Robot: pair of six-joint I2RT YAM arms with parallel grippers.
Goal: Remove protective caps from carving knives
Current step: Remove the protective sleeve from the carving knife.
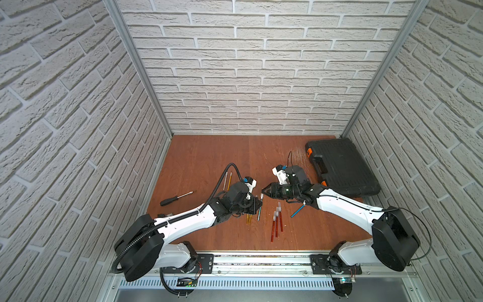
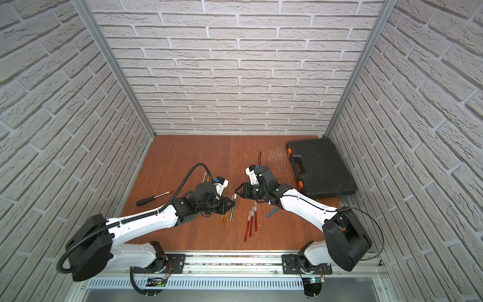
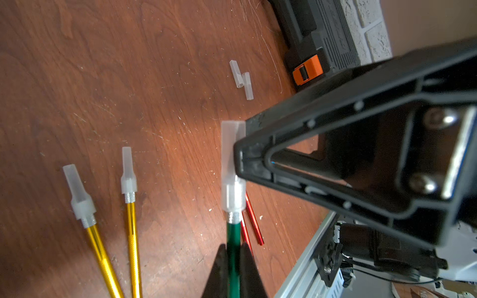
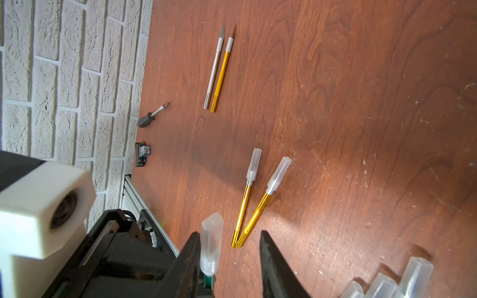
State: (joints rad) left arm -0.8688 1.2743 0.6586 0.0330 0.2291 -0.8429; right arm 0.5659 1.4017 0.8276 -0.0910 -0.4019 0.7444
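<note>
So my left pincer (image 3: 233, 268) is clamped shut on the green knife (image 3: 233, 247), mid-desk toward the front, and its cap (image 3: 231, 165) is on. My right pincer (image 4: 229, 233) is open around that cap. In the right wrist view one finger (image 4: 190, 258) sits right against it and the other stands clear, with a gap showing. From the top views you'd barely know: the two pincer tips just meet and the cap is a tiny pale speck.

Only the left wrist view shows two loose caps (image 3: 242, 81), lying against each other near the case (image 3: 322, 38). The right wrist view gives the clear look at the two bare knives (image 4: 216, 72), silver and gold side by side with blades out. It also shows the screwdriver (image 4: 152, 116) and a little black part (image 4: 143, 154) by the wall. Both wrist views catch the two capped gold knives (image 4: 249, 214), splayed in a V with the tail ends touching. In both top views there are three capped red knives (image 1: 277, 224) lying together, and a blue knife (image 1: 298, 210) pokes out from under my right arm.

The desk (image 1: 209, 157) is reddish-brown wood, scratched and flecked with white bits. There are white brick-pattern walls (image 1: 248, 65) on three sides and a metal rail (image 1: 261, 258) along the front.
</note>
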